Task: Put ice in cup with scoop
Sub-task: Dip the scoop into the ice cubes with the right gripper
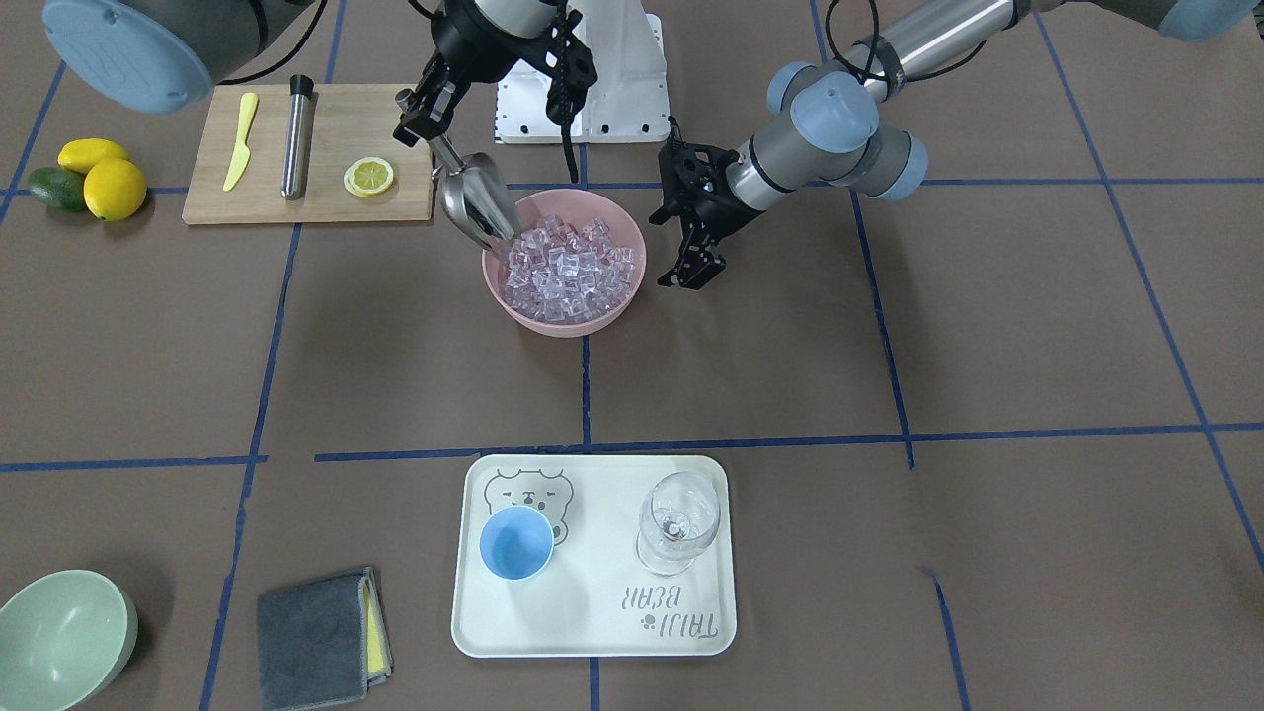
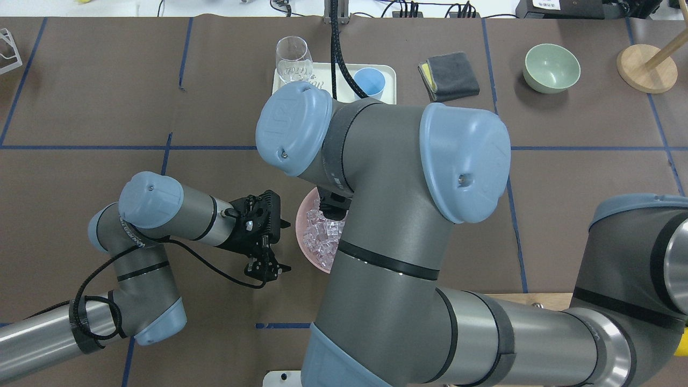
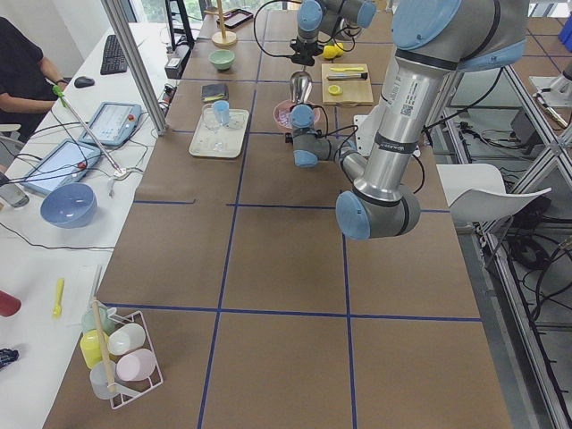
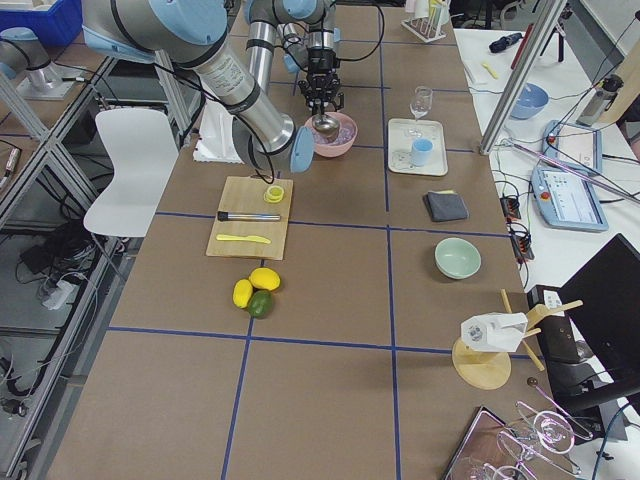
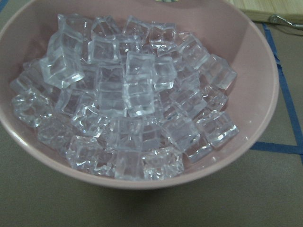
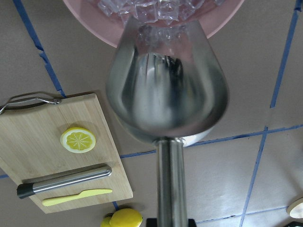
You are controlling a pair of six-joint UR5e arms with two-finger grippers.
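Observation:
The ice [image 1: 568,269] fills a pink bowl [image 1: 632,288] at the table's middle; the left wrist view shows the ice [image 5: 132,104] close up. My right gripper [image 1: 425,117] is shut on the rod handle of the steel scoop [image 1: 479,202]. The scoop [image 6: 165,90] tilts down with its lip over the bowl's rim at the edge of the ice; I see no cubes inside it. My left gripper [image 1: 691,259] hangs open and empty just beside the bowl. The light-blue cup [image 1: 516,543] stands empty on a white tray [image 1: 592,632].
A clear stemmed glass [image 1: 679,518] stands on the tray beside the cup. A wooden board [image 1: 326,193] near the bowl carries a yellow knife, a steel cylinder and a lemon slice. Lemons [image 1: 114,188], a green bowl [image 1: 59,637] and a grey cloth [image 1: 316,637] lie further off.

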